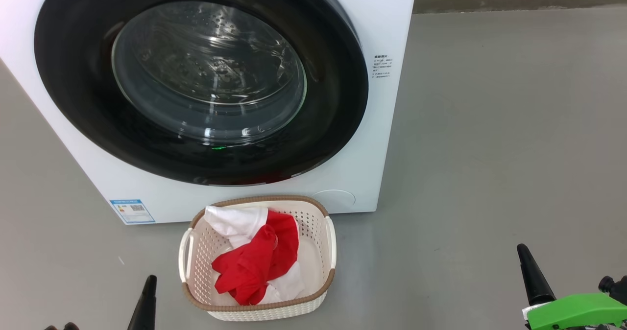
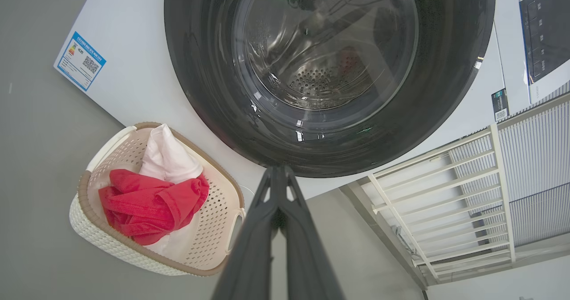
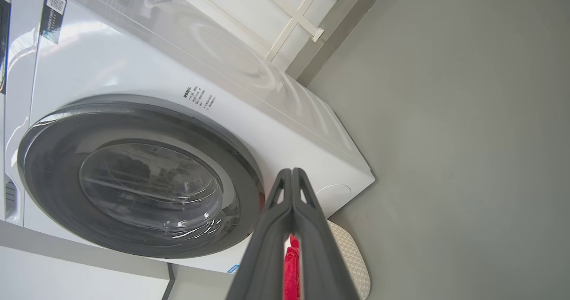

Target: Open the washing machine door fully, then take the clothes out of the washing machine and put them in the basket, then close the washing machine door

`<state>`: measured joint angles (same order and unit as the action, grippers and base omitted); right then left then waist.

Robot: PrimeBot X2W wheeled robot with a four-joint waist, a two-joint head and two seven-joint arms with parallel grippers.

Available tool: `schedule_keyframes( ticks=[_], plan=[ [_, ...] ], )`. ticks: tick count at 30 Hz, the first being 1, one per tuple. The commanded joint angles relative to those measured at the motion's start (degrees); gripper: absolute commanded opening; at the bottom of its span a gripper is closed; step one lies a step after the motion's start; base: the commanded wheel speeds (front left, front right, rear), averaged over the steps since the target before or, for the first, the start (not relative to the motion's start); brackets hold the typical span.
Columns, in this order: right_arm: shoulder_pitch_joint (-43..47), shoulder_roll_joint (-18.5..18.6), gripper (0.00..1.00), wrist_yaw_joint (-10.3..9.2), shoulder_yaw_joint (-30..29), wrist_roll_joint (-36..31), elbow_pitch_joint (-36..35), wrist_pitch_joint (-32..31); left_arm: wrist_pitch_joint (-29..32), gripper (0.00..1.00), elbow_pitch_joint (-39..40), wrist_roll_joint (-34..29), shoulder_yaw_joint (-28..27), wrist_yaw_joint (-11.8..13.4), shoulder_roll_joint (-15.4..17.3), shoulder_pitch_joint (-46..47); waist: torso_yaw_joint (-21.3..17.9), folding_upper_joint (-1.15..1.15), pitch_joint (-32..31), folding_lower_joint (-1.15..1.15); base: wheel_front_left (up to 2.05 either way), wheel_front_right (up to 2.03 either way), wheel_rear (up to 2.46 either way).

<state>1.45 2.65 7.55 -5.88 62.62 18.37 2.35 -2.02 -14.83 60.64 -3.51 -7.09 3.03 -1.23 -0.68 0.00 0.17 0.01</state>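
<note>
Red and white clothes (image 1: 254,261) fill the basket (image 1: 331,237) before the washing machine (image 1: 387,139), door (image 1: 73,75) shut, facing me; left gripper (image 2: 278,170), right gripper (image 3: 291,172) closed, empty.

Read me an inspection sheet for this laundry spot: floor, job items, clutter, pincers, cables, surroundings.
Surface: grey floor, smooth.
Job's things: washing machine door shut against the washing machine, no garments seen through the glass; clothes, red and white, piled in the basket, which stands on the floor in front of the machine.
Clutter: nothing seen.
Pincers: left pincer shut and empty; right pincer shut and empty; both apart from the door.
Cables: nothing seen.
Surroundings: white slatted frame beside the machine.
</note>
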Motion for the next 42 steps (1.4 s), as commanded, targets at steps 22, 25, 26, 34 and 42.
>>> schedule_keyframes(
  ticks=[22, 25, 26, 34, 42],
  plan=[
    [-4.83, 0.38, 0.0, -0.05, -0.05, 13.24, -2.84, -4.01, 3.77, 0.0, 1.02, 14.05, -2.13, -0.3, 0.25, 4.55, 0.29, 0.0, 0.0, 0.0, 0.0, 0.0, 0.0],
    [-5.12, 0.37, 0.0, -0.05, -0.12, 14.94, -2.99, -4.51, 4.27, 0.0, 0.99, 15.86, -2.22, -0.31, 0.21, 4.85, 0.33, 0.0, 0.0, 0.0, 0.0, 0.0, 0.0],
    [-5.22, 0.36, 0.0, -0.05, -0.14, 15.5, -3.04, -4.68, 4.43, 0.0, 0.99, 16.47, -2.26, -0.32, 0.2, 4.95, 0.34, 0.0, 0.0, 0.0, 0.0, 0.0, 0.0],
    [-5.99, 0.32, 0.0, -0.06, -0.31, 19.99, -3.46, -6.02, 5.74, 0.0, 0.92, 21.28, -2.51, -0.34, 0.09, 5.74, 0.45, 0.0, 0.0, 0.0, 0.0, 0.0, 0.0],
    [-6.77, 0.27, 0.0, -0.06, -0.48, 24.5, -3.88, -7.36, 7.06, 0.0, 0.86, 26.12, -2.76, -0.37, -0.02, 6.54, 0.56, 0.0, 0.0, 0.0, 0.0, 0.0, 0.0]
  ],
)
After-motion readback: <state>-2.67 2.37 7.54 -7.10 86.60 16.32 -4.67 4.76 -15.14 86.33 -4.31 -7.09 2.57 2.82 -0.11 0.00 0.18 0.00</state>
